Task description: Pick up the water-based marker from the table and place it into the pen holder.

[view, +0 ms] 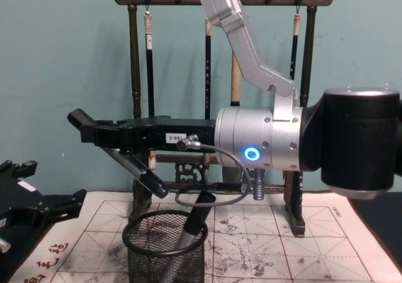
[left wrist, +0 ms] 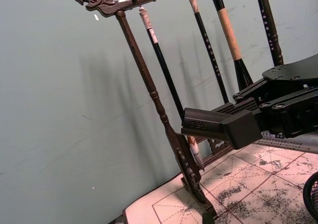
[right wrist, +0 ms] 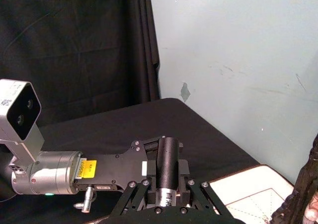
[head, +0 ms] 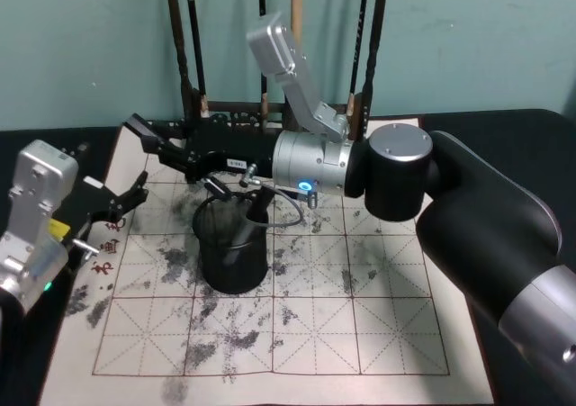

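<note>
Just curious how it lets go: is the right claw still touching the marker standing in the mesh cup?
Apart. In the chest view the right gripper hangs open above the pen holder, with clear space between its fingers and the marker.

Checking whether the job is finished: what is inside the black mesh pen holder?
One dark marker leans inside the pen holder, its top poking over the rim. Its lower end is blurred behind the mesh.

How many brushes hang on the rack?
4 brushes on the wooden rack: black by the left post, black near centre, tan-handled beside it behind the right arm, black by the right post. The arm may hide others.
</note>
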